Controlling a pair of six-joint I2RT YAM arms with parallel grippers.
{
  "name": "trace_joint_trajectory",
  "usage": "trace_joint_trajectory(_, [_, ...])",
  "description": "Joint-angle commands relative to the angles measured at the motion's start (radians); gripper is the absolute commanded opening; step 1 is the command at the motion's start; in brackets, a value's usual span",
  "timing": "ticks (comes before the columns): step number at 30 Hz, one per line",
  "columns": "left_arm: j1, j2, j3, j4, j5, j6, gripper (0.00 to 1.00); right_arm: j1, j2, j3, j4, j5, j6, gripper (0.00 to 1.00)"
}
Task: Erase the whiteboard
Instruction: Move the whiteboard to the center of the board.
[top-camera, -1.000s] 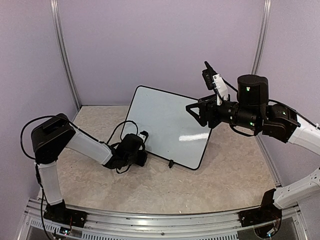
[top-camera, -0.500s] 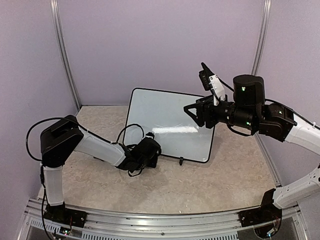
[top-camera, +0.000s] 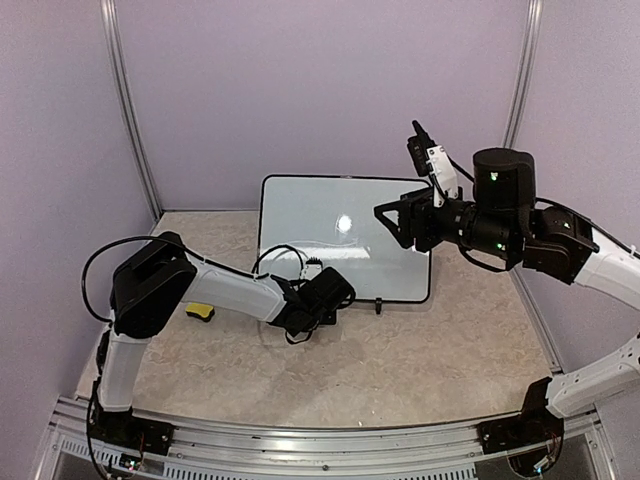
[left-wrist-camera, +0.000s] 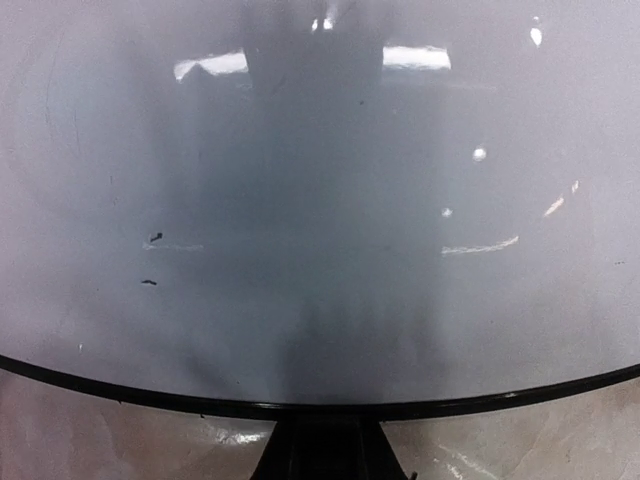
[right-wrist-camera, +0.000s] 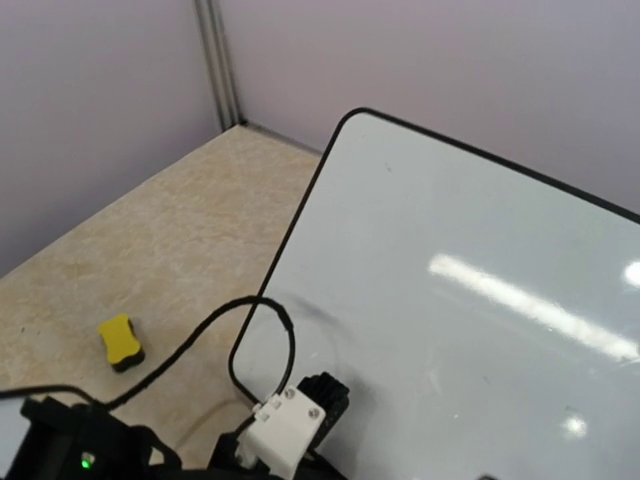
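Your whiteboard stands propped at the back of the desk, nearly clean, with two small dark marks low on its face. The left end effector sits at its bottom edge, fingers closed on it. The right end effector hovers by the board's upper right corner, and it is partly open.
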Motion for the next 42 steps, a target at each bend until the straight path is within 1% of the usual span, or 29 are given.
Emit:
trace_joint_trajectory(1, [0.05,0.13,0.019,-0.122,0.101,-0.047,0.0,-0.013,-0.046,-0.021,0.007,0.055,0.014,0.62])
trace_joint_trajectory(7, [0.155,0.16,0.068,-0.085,0.16,-0.032,0.0,-0.016,-0.075,-0.052,0.014,0.056,0.027,0.62])
trace_joint_trajectory(11, [0.196,0.158,0.054,-0.064,0.173,-0.082,0.0,-0.017,-0.088,-0.067,0.018,0.058,0.034,0.62])
trace_joint_trajectory(13, [0.188,0.153,0.049,-0.07,0.16,-0.148,0.0,-0.016,-0.093,-0.074,0.02,0.056,0.037,0.62])
trace_joint_trajectory(16, [0.168,0.155,0.074,-0.133,0.101,-0.231,0.0,-0.017,-0.096,-0.077,0.024,0.055,0.042,0.62])
trace_joint_trajectory(19, [0.161,0.141,0.067,-0.157,0.061,-0.287,0.0,-0.017,-0.098,-0.079,0.023,0.045,0.048,0.62])
trace_joint_trajectory(22, [0.167,0.133,0.074,-0.174,0.043,-0.302,0.0,-0.017,-0.103,-0.088,0.027,0.045,0.053,0.62])
trace_joint_trajectory(26, [0.157,0.167,0.153,-0.255,0.015,-0.301,0.01,-0.016,-0.103,-0.095,0.036,0.04,0.055,0.62])
trace_joint_trajectory(28, [0.144,0.181,0.179,-0.312,-0.034,-0.34,0.01,-0.016,-0.101,-0.096,0.037,0.036,0.055,0.62])
trace_joint_trajectory(31, [0.136,0.174,0.168,-0.337,-0.053,-0.393,0.03,-0.017,-0.1,-0.101,0.041,0.032,0.058,0.62])
trace_joint_trajectory(35, [0.131,0.161,0.162,-0.355,-0.083,-0.425,0.12,-0.017,-0.099,-0.105,0.042,0.028,0.057,0.62])
trace_joint_trajectory(39, [0.133,0.162,0.164,-0.363,-0.076,-0.443,0.18,-0.016,-0.091,-0.1,0.041,0.024,0.053,0.62])
trace_joint_trajectory(41, [0.131,0.165,0.165,-0.36,-0.062,-0.443,0.44,-0.018,-0.086,-0.098,0.04,0.028,0.05,0.62])
trace_joint_trajectory(42, [0.131,0.167,0.169,-0.359,-0.057,-0.441,0.55,-0.017,-0.085,-0.098,0.039,0.029,0.049,0.63])
